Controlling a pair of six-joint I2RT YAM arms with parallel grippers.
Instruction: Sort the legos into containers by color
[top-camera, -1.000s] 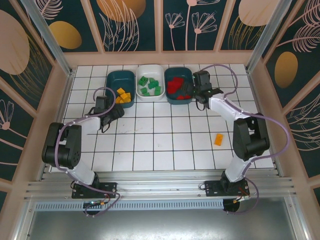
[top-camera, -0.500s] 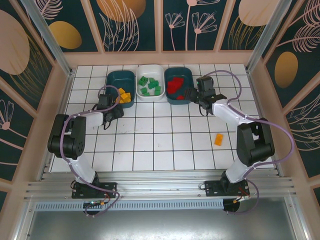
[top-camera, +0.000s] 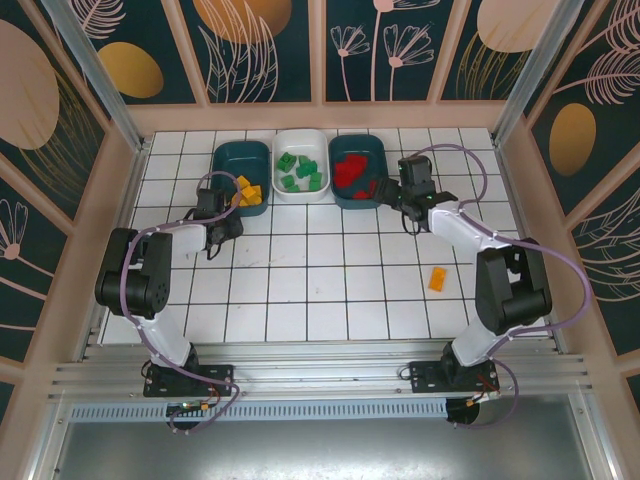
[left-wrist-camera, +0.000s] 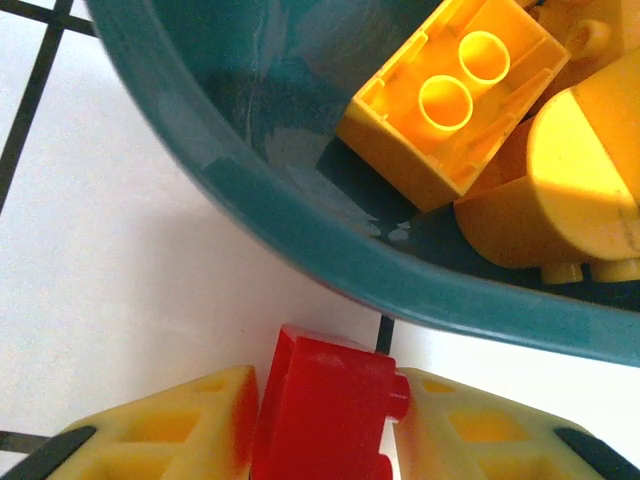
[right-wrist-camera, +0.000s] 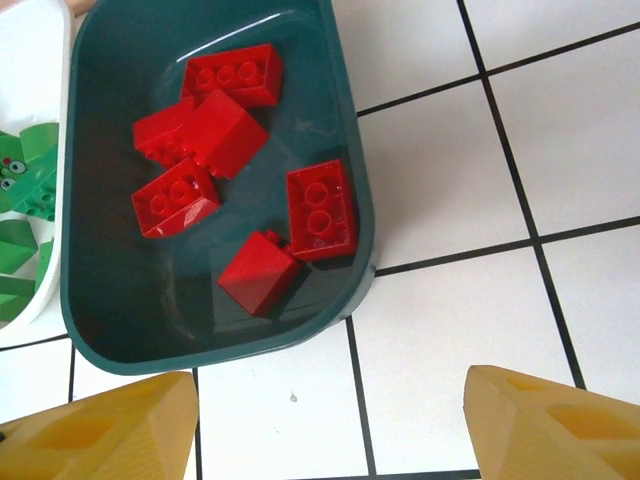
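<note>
Sorting looks nearly done on the tabletop (top-camera: 300, 290): the left teal container (top-camera: 228, 155) holds yellow legos, the white container (top-camera: 300, 134) green, the right teal container (top-camera: 372, 150) red. The left tool (left-wrist-camera: 325, 395) pinches a red brick (left-wrist-camera: 330, 425) just outside the left teal container's rim; the right tool (right-wrist-camera: 325, 425) gapes wide, empty. One orange brick (top-camera: 437, 279) lies loose.

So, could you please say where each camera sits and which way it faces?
Top external: above and behind the bases, looking down on the table; left arm and right arm show.
Left wrist: on the left arm, facing down at a red lego between its fingers, beside the yellow-lego tub.
Right wrist: on the right arm, facing down at the red-lego tub; its open fingers below.
Shared: the red-lego tub, top and right wrist.
</note>
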